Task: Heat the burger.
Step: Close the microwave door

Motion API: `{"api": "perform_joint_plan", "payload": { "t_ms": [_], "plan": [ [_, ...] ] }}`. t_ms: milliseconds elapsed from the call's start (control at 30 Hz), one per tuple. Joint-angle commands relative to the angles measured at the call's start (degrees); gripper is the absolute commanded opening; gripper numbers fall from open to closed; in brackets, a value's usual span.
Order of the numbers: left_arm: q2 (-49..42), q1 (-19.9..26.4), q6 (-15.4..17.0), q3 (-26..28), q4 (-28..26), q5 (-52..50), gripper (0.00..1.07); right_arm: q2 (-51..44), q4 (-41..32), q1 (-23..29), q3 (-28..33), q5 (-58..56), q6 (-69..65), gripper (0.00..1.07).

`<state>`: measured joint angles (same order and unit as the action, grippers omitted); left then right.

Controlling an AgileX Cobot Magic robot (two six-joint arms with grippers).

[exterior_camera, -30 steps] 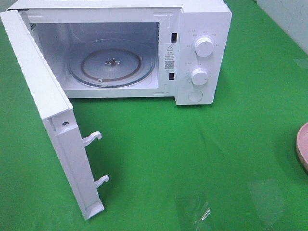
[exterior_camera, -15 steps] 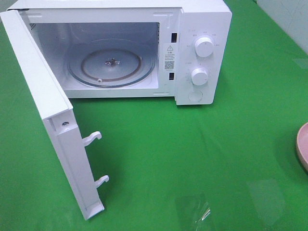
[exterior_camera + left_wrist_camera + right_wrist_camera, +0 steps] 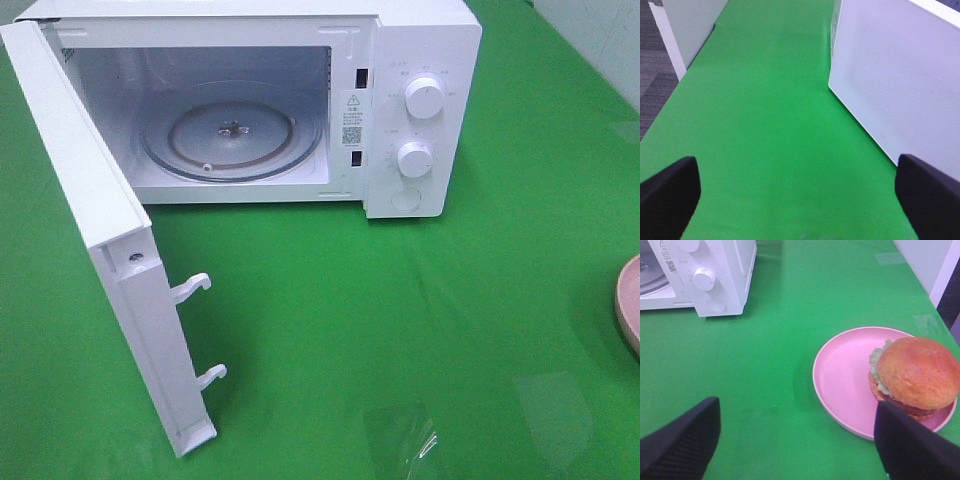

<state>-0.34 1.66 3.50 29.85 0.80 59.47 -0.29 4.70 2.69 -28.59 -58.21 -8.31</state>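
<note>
— What do you see?
— I see the microwave [image 3: 250, 100] with its door [image 3: 100, 250] swung open. The burger [image 3: 915, 375] sits on the pink plate [image 3: 845, 380], just ahead of my right gripper [image 3: 800, 450]; one finger [image 3: 912, 445] overlaps the plate.
— Grippers?
— Both spread wide, empty; left gripper [image 3: 800, 195] beside the microwave.

Only fingertips show. The left gripper [image 3: 800, 197] has two matte black, rounded fingers [image 3: 667, 192]. The right gripper's [image 3: 800, 440] fingers [image 3: 682, 440] are black too, finely ribbed.
</note>
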Motion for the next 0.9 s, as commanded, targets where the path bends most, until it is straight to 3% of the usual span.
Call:
{"api": "perform_joint_plan", "payload": {
  "t_ms": [33,900],
  "plan": [
    [-0.40,0.00,0.29,-0.06,-0.06,-0.63,1.00,-1.43,0.06,-0.46,0.11,0.92,0.57,0.76],
    [-0.40,0.00,-0.11,1.32,-0.80,-2.35,1.00,-1.43,0.06,-0.46,0.11,0.92,0.57,0.76]
  ]
}}
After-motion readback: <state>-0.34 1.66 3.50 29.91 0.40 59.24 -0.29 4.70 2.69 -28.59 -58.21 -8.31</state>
